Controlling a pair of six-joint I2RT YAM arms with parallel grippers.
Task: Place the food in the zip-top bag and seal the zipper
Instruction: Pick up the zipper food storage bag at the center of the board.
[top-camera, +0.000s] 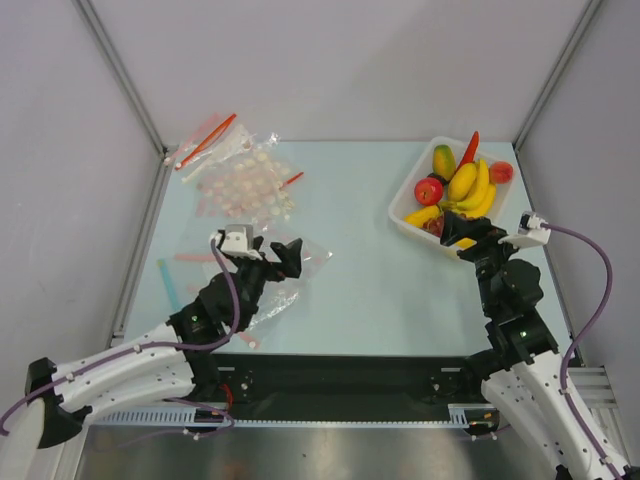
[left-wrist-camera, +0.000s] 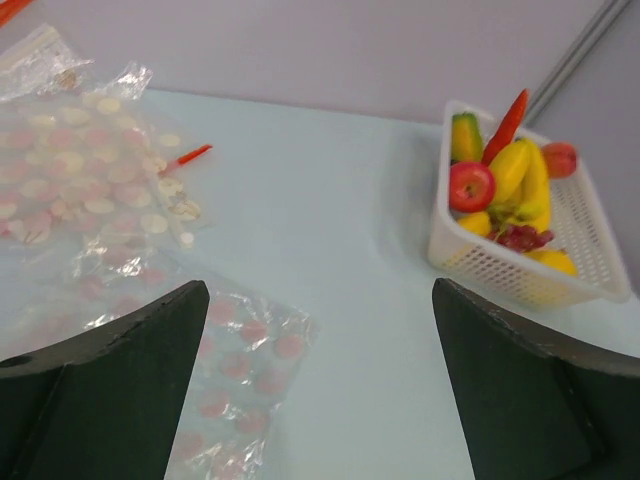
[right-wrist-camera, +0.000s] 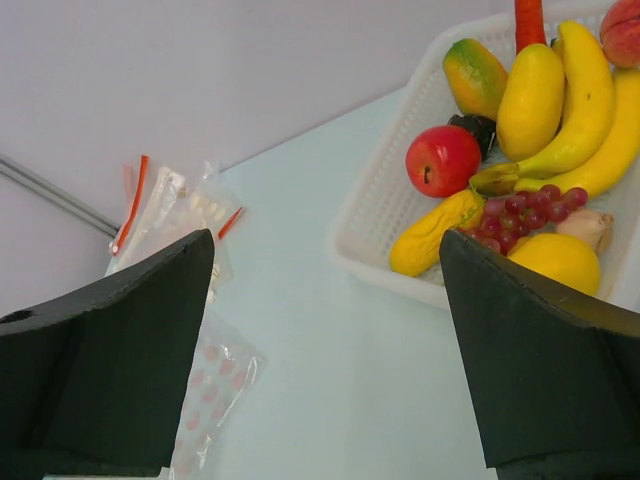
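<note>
The food (top-camera: 462, 183) lies in a white basket (top-camera: 403, 206) at the right: yellow bananas (left-wrist-camera: 515, 170), a red apple (left-wrist-camera: 471, 185), a red chili (left-wrist-camera: 507, 125), dark grapes (right-wrist-camera: 525, 212), a mango (right-wrist-camera: 475, 75) and a peach (left-wrist-camera: 559, 158). My right gripper (top-camera: 470, 232) is open and empty at the basket's near edge. My left gripper (top-camera: 272, 258) is open and empty over a flat pink-dotted clear bag (left-wrist-camera: 245, 360). A pale pink strip (top-camera: 193, 257) lies left of the left gripper; I cannot tell whether it is the zip-top bag's zipper.
Clear bags with white dots (top-camera: 245, 185) and red strips (top-camera: 207, 140) are piled at the back left. A teal strip (top-camera: 168, 285) lies near the left edge. Grey walls close in the table on three sides.
</note>
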